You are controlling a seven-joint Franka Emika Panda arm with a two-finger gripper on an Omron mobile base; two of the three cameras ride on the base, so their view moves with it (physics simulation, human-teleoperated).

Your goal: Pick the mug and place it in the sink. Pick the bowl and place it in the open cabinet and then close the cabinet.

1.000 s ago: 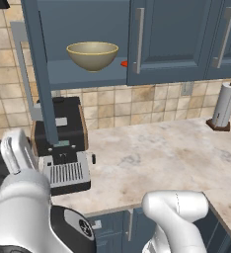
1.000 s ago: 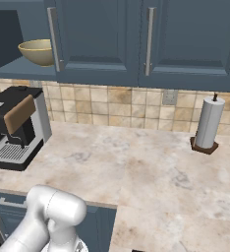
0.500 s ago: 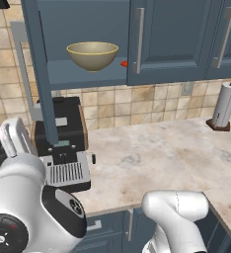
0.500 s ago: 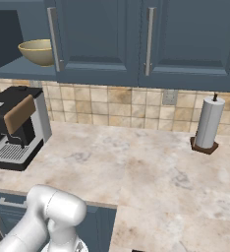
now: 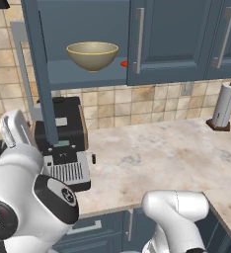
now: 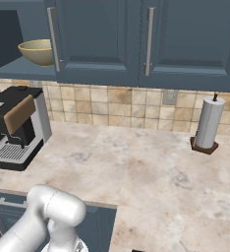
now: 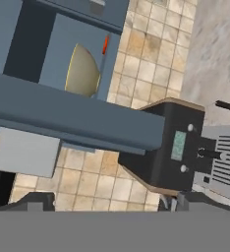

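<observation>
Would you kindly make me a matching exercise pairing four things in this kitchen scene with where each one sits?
Things:
1. bowl
2. coffee machine
3. paper towel roll
4. wall outlet

Places:
A. on the counter at the far right, by the backsplash
B. on the shelf of the open cabinet
C. set into the tiled backsplash
D. on the counter below the open cabinet

Pairs: 1-B, 2-D, 3-A, 4-C

Beige tiled backsplash, marbled stone countertop, slate-blue wall cupboards, wall outlet
</observation>
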